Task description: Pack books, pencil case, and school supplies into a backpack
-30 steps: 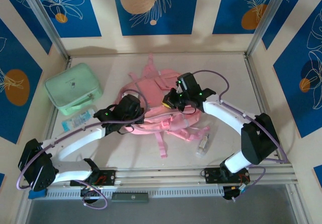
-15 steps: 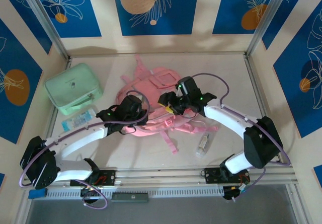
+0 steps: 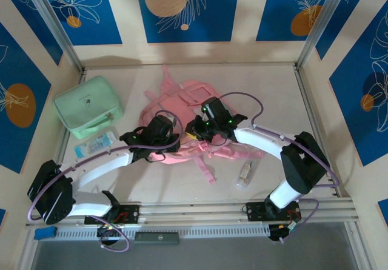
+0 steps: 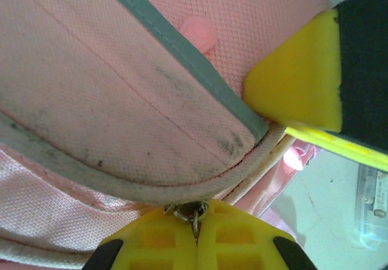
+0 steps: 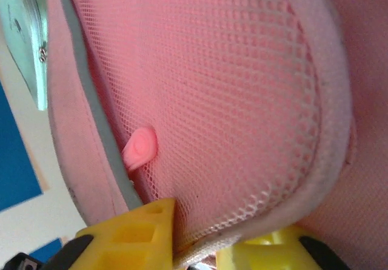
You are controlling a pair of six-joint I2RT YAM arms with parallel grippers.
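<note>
While the backpack [image 3: 188, 97] is pinched twice, other items flank it.
Clamped: left gripper [image 4: 195, 221] on zip pull [image 4: 191, 209], right gripper [image 5: 194, 246] on mesh rim [image 5: 242, 221]. Upper left: mint-green case [image 3: 89, 107]; lower right: bottle [image 3: 245, 174].

No lettering could be read anywhere. The mint-green case [image 3: 88, 107] carried a small dark mark on its lid, too small to make out. The blue-and-white packet [image 3: 95, 144] and the clear bottle [image 3: 245, 174] bore print that was illegible.
</note>
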